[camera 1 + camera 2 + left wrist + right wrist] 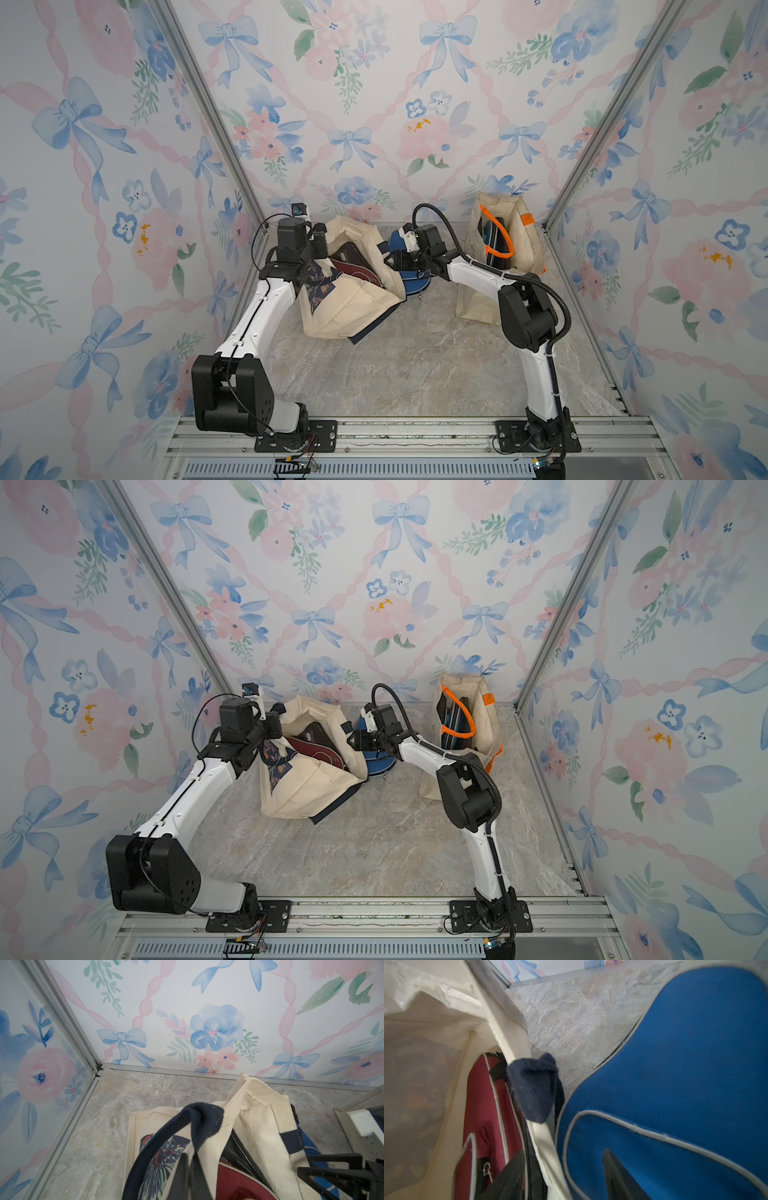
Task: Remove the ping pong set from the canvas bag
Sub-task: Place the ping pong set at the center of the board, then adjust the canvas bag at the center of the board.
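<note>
A cream canvas bag [353, 307] [299, 787] with navy handles lies slumped at the back of the floor, its mouth open. A maroon case [359, 272] [481, 1095] and a black case [241, 1151] of the ping pong set lie inside. A blue case [415, 284] [675, 1084] rests on the floor just outside the bag's right wall. My left gripper [188, 1160] is shut on the bag's left rim beside a navy handle. My right gripper [563, 1152] straddles the right rim, jaws apart: one finger is inside the bag, the other over the blue case.
A second cream bag [523, 249] [486, 729] with orange handles stands upright at the back right, dark flat things inside. Papered walls with metal rails close the back and both sides. Marble-patterned floor [415, 365] stretches toward the arm bases.
</note>
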Motion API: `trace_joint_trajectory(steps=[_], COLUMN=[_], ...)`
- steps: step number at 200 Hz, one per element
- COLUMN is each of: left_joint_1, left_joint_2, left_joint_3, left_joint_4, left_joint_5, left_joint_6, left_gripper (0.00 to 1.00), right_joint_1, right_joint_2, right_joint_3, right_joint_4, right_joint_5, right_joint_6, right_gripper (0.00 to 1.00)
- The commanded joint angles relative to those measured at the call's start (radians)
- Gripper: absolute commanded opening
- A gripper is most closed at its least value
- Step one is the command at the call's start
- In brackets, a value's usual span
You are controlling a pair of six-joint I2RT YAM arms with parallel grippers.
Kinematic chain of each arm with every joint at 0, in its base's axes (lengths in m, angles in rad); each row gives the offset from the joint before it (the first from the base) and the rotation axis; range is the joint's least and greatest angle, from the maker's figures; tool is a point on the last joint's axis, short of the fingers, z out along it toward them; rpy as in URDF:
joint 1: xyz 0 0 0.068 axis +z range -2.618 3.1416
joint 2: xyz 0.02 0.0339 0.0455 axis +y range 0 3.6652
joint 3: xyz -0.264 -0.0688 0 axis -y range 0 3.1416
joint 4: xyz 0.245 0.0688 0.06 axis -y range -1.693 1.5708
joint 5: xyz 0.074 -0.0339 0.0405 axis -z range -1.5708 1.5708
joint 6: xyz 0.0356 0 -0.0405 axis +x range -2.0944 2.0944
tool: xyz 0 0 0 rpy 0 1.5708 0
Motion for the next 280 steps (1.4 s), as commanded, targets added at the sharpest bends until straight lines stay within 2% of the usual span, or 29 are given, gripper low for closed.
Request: trace_joint_trajectory(steps=[1,20,45,100,131,156,204,239,265,280], left_joint_1=[-0.006,-0.006,-0.004,0.003,0.003,0.005,-0.030,-0.059,-0.085,-0.131], left_joint_2=[-0.025,-0.005,0.012,0.075,0.087,0.088,0.010,-0.068,-0.131,-0.164], left_joint_3=[0.006,0.029,0.062,0.177,0.201,0.201,0.087,-0.010,-0.097,-0.129], left_joint_4=[0.061,0.062,0.070,0.076,0.084,0.085,0.105,0.146,0.179,0.177], left_joint_5=[0.006,0.011,0.010,0.032,0.053,0.071,0.129,0.247,0.253,0.220], left_joint_6=[-0.001,0.003,0.021,0.038,0.065,0.081,0.098,0.167,0.231,0.289], left_gripper=[0.00,0.00,0.00,0.00,0.00,0.00,0.00,0.00,0.00,0.00], right_joint_1=[0.027,0.045,0.076,0.203,0.322,0.434,0.437,0.419,0.414,0.411], right_joint_2=[0.011,-0.008,-0.073,-0.275,-0.371,-0.351,-0.284,-0.245,-0.231,-0.237], right_joint_3=[0.032,0.020,-0.035,-0.355,-0.578,-0.641,-0.597,-0.585,-0.609,-0.620], right_joint_4=[0.062,0.083,0.106,0.274,0.441,0.546,0.589,0.607,0.644,0.642], right_joint_5=[-0.040,-0.043,-0.010,0.177,0.388,0.546,0.570,0.558,0.548,0.548], right_joint_6=[0.028,0.041,0.058,0.133,0.296,0.308,0.336,0.376,0.396,0.394], right_gripper=[0.25,0.00,0.00,0.00,0.00,0.00,0.00,0.00,0.00,0.00])
